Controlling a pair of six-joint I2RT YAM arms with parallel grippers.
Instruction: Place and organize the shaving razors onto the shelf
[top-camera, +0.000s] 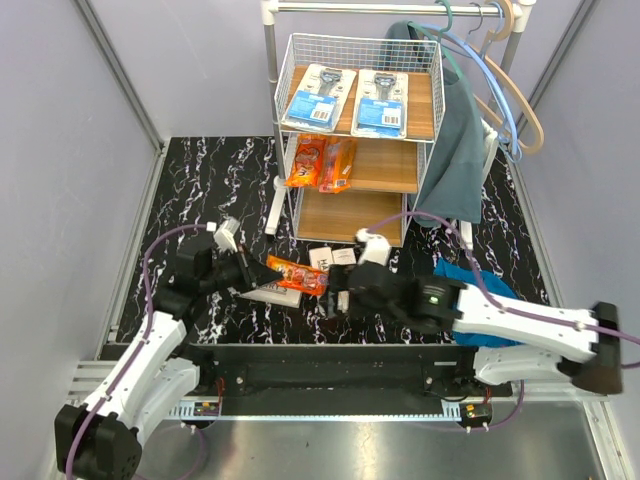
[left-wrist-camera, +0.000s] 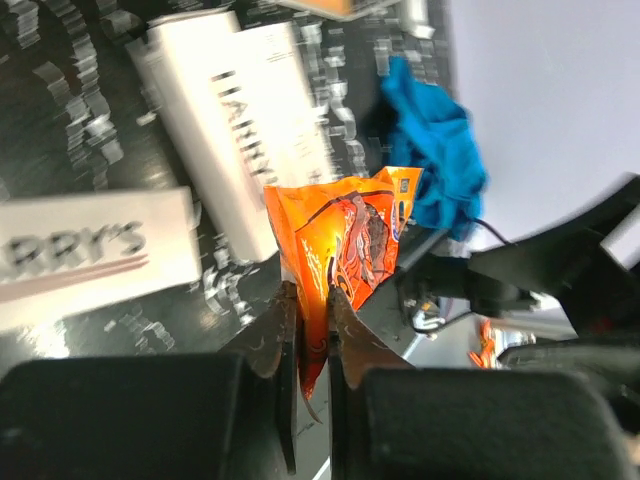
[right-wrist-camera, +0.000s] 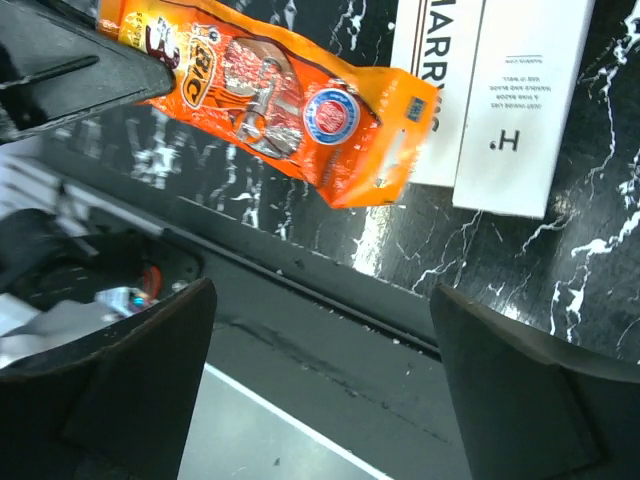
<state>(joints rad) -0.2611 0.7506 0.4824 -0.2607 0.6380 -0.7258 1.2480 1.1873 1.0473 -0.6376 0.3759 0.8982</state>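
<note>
Fingers (left-wrist-camera: 270, 335) of L gripper (left-wrist-camera: 312, 300) are clamped together on one end of an orange BIC razor bag (left-wrist-camera: 345, 235), which is held clear of the black marble table (top-camera: 200, 180), near the white HARRY'S boxes (left-wrist-camera: 225, 130). R gripper (right-wrist-camera: 320, 295) fingers stand wide apart w/ nothing btwn them, just short of the bag's free end and not touching it. From the top view the bag sits btwn both grippers, in front of the shelf (top-camera: 283, 110). Top board has 2 blue blister-card razors (top-camera: 318, 97) side by side. Middle board has 2 more orange bags (top-camera: 322, 163). Blue cloth (top-camera: 470, 275) lies on the table by the R arm.
</note>
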